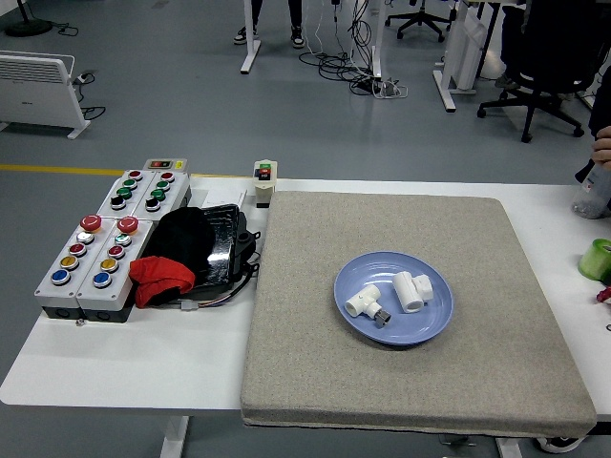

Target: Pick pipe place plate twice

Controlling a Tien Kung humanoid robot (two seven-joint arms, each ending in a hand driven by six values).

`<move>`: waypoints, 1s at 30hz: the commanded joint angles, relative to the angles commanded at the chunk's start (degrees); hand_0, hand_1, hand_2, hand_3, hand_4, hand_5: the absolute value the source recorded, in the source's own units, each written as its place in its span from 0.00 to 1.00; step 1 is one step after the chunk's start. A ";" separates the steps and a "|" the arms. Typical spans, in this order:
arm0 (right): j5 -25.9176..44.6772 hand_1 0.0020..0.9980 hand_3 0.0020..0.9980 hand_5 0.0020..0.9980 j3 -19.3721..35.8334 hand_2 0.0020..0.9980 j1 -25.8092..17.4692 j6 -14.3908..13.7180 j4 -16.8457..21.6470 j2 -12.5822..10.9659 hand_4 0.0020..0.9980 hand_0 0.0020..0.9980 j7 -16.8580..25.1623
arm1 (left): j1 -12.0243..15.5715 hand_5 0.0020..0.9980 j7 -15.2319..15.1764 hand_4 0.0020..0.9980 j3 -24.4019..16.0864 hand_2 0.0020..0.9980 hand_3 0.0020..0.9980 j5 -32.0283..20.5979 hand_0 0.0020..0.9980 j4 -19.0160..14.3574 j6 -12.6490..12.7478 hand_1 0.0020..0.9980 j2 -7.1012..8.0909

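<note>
Two white pipe pieces (361, 304) (411, 290) lie side by side in the blue plate (430, 324) on the grey mat (315, 382). Both placements look finished. Neither robot hand is visible, so finger state cannot be told.

Two pipes (361, 303) (411, 289) lie side by side on the plate (430, 323), mid-mat (305, 363); button boxes (95, 258) left, perhaps a bottle (590, 196) far right

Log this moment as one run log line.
arms: out of view | two white plastic pipe fittings: lying on round blue plate | plate: on grey mat
</note>
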 joint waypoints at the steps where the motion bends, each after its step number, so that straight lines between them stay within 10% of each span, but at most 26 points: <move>1: 0.74 0.80 0.82 0.49 0.27 0.87 -0.28 -0.20 -0.15 0.17 0.57 0.85 -0.04 | -0.01 1.00 0.01 0.41 0.06 0.74 0.70 0.01 0.71 0.01 0.00 0.70 0.02; 30: 2.68 0.79 0.81 0.57 4.69 0.86 -1.97 -1.80 -0.99 1.35 0.55 0.84 0.26 | -0.75 1.00 -0.25 0.41 0.30 0.73 0.70 -0.21 0.71 -0.01 -0.07 0.70 0.01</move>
